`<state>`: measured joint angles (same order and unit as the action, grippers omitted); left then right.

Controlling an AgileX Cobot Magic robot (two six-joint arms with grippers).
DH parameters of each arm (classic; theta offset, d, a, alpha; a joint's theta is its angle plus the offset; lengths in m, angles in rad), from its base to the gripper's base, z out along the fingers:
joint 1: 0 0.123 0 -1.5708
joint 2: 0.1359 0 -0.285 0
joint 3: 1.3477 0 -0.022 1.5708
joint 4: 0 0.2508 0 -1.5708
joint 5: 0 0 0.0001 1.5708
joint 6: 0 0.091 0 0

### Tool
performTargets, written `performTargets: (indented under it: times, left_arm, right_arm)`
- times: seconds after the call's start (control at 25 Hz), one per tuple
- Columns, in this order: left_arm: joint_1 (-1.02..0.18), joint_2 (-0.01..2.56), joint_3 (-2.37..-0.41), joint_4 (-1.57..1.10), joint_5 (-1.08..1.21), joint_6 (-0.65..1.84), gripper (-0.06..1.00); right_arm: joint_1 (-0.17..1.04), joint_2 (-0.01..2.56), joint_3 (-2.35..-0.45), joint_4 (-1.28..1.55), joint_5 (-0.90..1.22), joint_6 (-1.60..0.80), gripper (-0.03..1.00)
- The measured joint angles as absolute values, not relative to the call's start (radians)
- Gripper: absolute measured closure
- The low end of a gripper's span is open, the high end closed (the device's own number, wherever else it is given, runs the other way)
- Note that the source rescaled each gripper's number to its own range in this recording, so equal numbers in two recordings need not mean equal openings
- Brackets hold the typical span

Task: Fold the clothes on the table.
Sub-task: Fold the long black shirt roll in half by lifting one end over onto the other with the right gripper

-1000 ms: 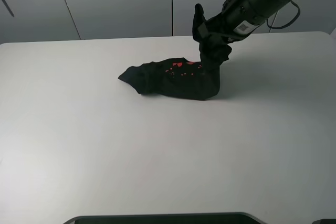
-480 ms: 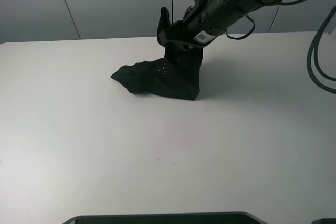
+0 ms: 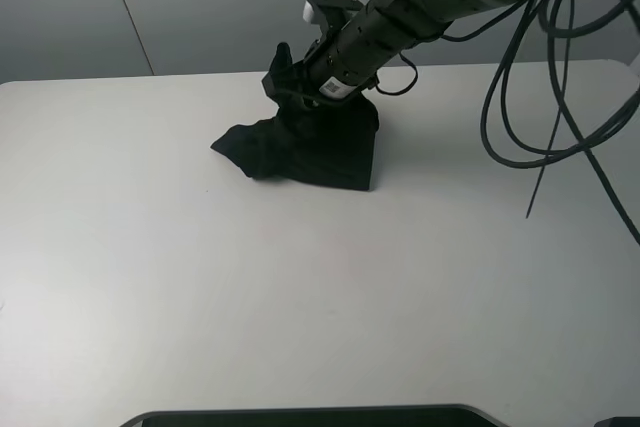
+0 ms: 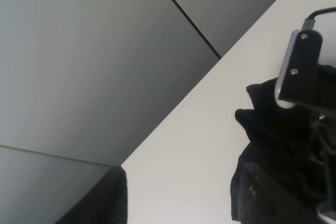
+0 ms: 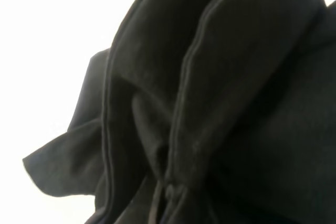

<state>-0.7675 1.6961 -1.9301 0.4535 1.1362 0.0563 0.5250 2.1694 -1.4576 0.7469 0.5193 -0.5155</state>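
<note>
The clothes (image 3: pixel 310 152), a black T-shirt, lie bunched on the table (image 3: pixel 300 297) at the back, a little left of centre. My right gripper (image 3: pixel 290 75) reaches across the middle and is shut on an upper fold, holding it above the rest of the heap. In the right wrist view the black fabric (image 5: pixel 210 103) with its stitched hems fills the picture and hides the fingers. The left wrist view shows the clothes (image 4: pixel 268 124) from the side. My left gripper (image 4: pixel 184 203) is open, nothing between its fingers (image 4: pixel 113 198), well away from the shirt. No print shows.
Loose black cables (image 3: pixel 560 77) hang from the right arm over the table's back right. Grey wall panels (image 3: pixel 200 7) stand behind the table's far edge. A dark rim (image 3: pixel 300 415) runs along the near edge.
My right gripper has carried the held part of the shirt leftward over the heap. The red print that showed a second ago is now covered. The cables have swung into view.
</note>
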Motion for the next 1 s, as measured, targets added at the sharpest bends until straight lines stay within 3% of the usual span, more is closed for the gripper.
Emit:
performTargets:
  times: [0.4, 0.44, 0.52, 0.64, 0.72, 0.88, 1.0]
  left_arm:
    - [-0.767, 1.696, -1.930, 0.452, 1.125, 0.056, 0.26]
    - [-0.767, 1.696, -1.930, 0.452, 1.125, 0.056, 0.26]
    - [-0.767, 1.696, -1.930, 0.454, 1.125, 0.056, 0.26]
    - [-0.767, 1.696, -1.930, 0.454, 1.125, 0.056, 0.26]
    - [-0.767, 1.696, -1.930, 0.454, 1.125, 0.056, 0.26]
    - [-0.767, 1.696, -1.930, 0.456, 1.125, 0.056, 0.26]
    - [-0.767, 1.696, -1.930, 0.458, 1.125, 0.056, 0.26]
  right_arm:
    - [0.549, 2.247, -1.470, 0.771, 0.554, -0.593, 0.83]
    - [0.558, 2.247, -1.470, 0.771, 0.554, -0.612, 0.79]
    - [0.585, 2.247, -1.470, 0.799, 0.557, -0.669, 0.61]
    - [0.624, 2.248, -1.470, 0.889, 0.565, -0.729, 0.24]
    - [0.643, 2.248, -1.475, 0.946, 0.578, -0.789, 0.15]
    - [0.662, 2.250, -1.502, 0.979, 0.632, -0.869, 0.18]
    - [0.662, 2.236, -1.511, 0.973, 0.660, -0.887, 0.27]
